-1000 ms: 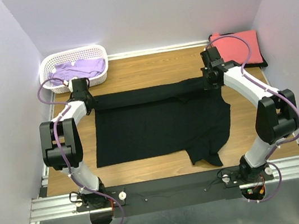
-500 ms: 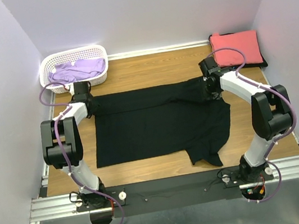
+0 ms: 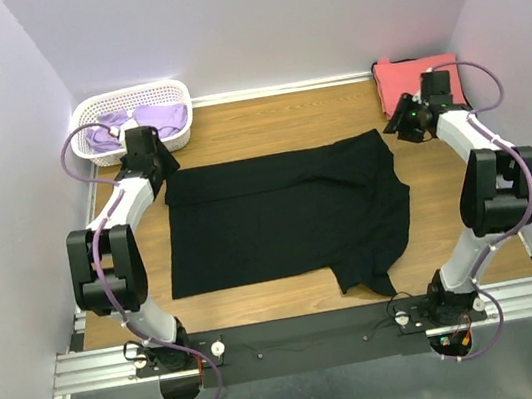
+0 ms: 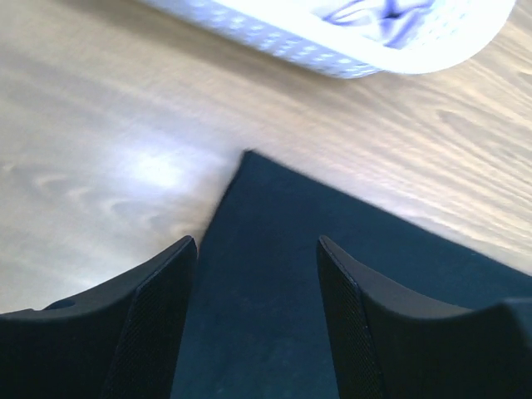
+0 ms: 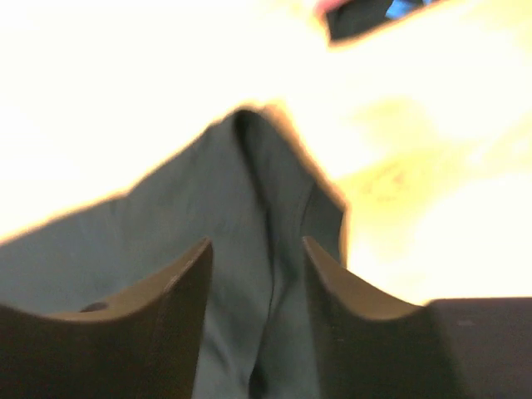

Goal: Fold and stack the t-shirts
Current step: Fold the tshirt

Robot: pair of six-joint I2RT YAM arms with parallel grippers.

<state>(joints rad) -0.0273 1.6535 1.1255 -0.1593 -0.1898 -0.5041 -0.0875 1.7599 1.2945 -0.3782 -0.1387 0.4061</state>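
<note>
The black t-shirt [image 3: 284,217] lay spread out flat in the middle of the wooden table [image 3: 264,124]. One sleeve stuck out at its near right side. Its far edge ran almost straight from left to right.

The left gripper [image 3: 161,165] hung over the far left corner of the black t-shirt. In the left wrist view its two fingers [image 4: 158,316] stood apart, with nothing held between them. The corner of the black cloth lay on the wood just past them.

The right gripper [image 3: 398,126] hung by the far right corner of the same t-shirt. In the right wrist view its fingers [image 5: 179,291] also stood apart and held nothing. That view was blurry and very bright, and the cloth looked grey under the fingers.

The white basket [image 3: 90,111] sat in the far left corner of the table, with the lavender t-shirt [image 3: 157,118] bunched up inside it. The coral-red t-shirt [image 3: 399,77] lay folded in the far right corner, partly behind the right arm. A dark cloth [image 3: 468,111] peeked out from under it
</note>
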